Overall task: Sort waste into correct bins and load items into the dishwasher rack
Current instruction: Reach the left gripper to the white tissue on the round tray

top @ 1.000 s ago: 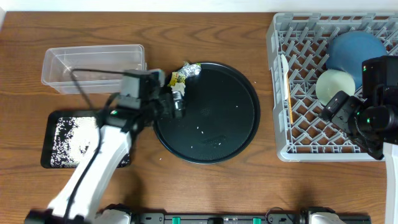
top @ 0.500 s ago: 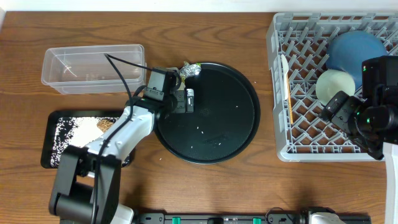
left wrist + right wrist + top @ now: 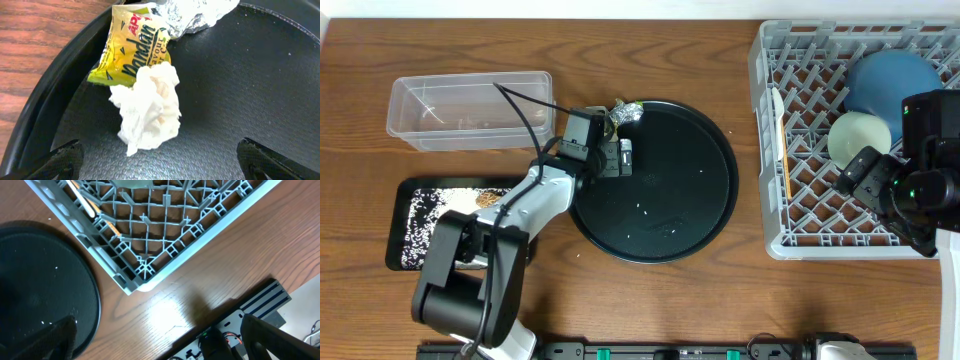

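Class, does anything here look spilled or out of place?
Yes. A few white rice-like grains lie scattered across the large round black tray, and crumpled silver foil, a yellow wrapper and white paper scrap sit bunched, unsorted, at its upper-left edge.

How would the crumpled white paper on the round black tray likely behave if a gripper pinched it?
The crumpled white paper looks soft and loosely wadded, so it would probably squash and weigh little. It touches the yellow wrapper, which may drag along.
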Robot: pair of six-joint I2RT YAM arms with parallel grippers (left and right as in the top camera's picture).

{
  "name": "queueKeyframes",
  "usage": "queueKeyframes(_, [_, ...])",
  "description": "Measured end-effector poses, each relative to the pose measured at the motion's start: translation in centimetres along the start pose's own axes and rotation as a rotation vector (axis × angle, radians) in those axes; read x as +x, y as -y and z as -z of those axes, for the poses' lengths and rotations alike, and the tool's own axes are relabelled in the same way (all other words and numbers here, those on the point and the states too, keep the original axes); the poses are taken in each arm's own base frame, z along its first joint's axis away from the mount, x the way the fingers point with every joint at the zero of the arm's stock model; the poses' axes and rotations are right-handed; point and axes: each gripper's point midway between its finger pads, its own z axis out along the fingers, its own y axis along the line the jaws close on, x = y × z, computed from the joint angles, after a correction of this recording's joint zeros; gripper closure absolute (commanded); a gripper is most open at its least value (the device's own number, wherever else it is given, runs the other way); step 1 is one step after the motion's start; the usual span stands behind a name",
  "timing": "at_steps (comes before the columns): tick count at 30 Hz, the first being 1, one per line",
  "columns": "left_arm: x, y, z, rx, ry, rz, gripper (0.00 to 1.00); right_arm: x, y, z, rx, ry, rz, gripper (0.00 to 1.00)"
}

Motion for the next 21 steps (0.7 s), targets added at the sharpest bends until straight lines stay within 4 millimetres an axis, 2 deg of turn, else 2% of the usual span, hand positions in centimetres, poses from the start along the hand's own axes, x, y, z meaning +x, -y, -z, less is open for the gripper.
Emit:
queueKeyframes(11, [-0.2, -0.1, -1.3, 0.001, 0.016, -0.001, 0.03, 0.0, 0.0, 0.0, 0.0, 0.0, 0.0, 0.01])
queueKeyframes(21, [-1.2, 0.2, -1.4, 0.016, 0.058, -0.004, 0.03, 0.0, 0.0, 0.0, 0.0, 0.0, 0.0, 0.01])
